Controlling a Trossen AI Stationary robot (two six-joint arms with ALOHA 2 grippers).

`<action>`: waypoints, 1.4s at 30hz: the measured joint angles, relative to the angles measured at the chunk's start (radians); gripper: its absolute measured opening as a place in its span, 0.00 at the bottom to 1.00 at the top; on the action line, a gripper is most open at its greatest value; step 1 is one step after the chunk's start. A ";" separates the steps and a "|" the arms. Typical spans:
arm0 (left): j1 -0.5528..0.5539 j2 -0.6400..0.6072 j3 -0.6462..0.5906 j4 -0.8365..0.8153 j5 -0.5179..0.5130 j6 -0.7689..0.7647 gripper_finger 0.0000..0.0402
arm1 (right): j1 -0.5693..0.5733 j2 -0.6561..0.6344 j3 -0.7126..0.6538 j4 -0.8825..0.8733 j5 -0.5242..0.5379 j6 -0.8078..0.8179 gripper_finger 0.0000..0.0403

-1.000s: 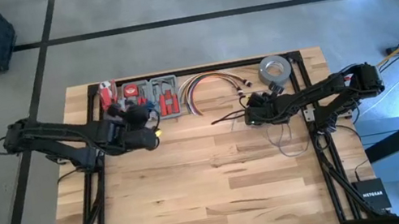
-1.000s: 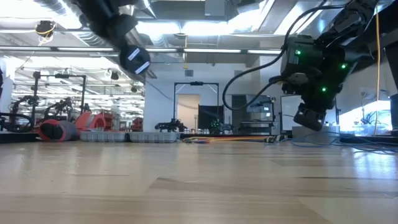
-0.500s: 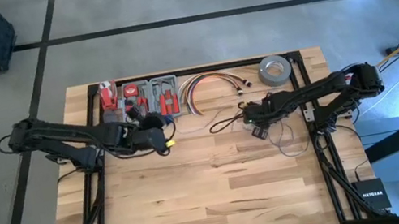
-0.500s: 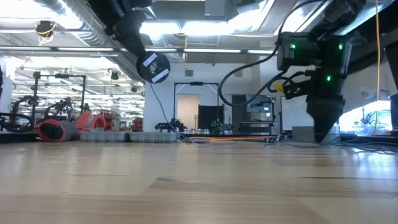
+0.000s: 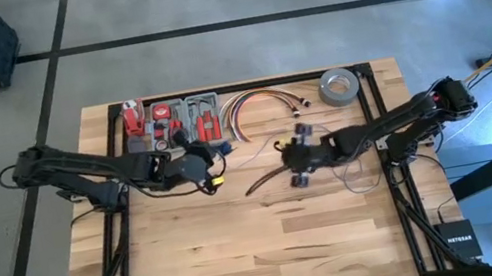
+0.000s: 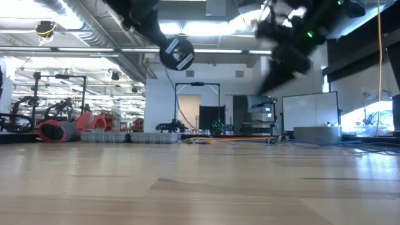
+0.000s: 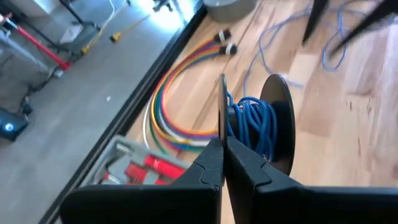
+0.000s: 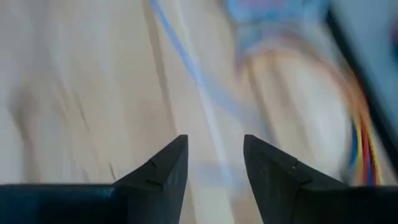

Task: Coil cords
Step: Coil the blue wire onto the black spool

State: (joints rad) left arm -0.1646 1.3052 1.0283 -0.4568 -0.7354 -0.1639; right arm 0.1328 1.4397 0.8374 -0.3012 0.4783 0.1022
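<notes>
Table contents, counted from my station.
I count two arms, one spool (image 7: pixel 261 121) of blue wire (image 7: pixel 252 124), one tape roll (image 5: pixel 340 87), one cable bundle (image 5: pixel 256 108).

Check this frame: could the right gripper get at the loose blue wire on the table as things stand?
Probably yes. The right gripper is open and hangs above the table's middle, with a strand of the blue wire passing between its fingers in the right wrist view. Nothing lies between. The left gripper, shut on the spool, is apart.
</notes>
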 joint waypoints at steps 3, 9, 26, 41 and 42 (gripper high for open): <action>0.001 0.015 0.000 0.049 0.000 0.031 0.00 | -0.001 0.024 -0.040 0.320 -0.031 -0.077 0.40; -0.002 0.028 0.000 0.129 0.000 0.067 0.00 | -0.022 0.147 -0.071 0.624 -0.065 -0.121 0.40; -0.012 0.039 0.000 0.230 0.000 0.104 0.00 | -0.029 0.441 -0.005 1.058 -0.076 -0.266 0.36; -0.054 0.038 0.000 0.166 0.001 0.160 0.00 | -0.036 0.390 -0.004 0.778 0.226 -0.371 0.05; -0.059 0.038 0.000 0.161 0.006 0.171 0.00 | -0.038 0.381 -0.013 0.769 0.232 -0.368 0.04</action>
State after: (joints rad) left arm -0.2233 1.3430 1.0281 -0.2957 -0.7292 0.0068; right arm 0.0947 1.8202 0.8246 0.4676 0.7103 -0.2654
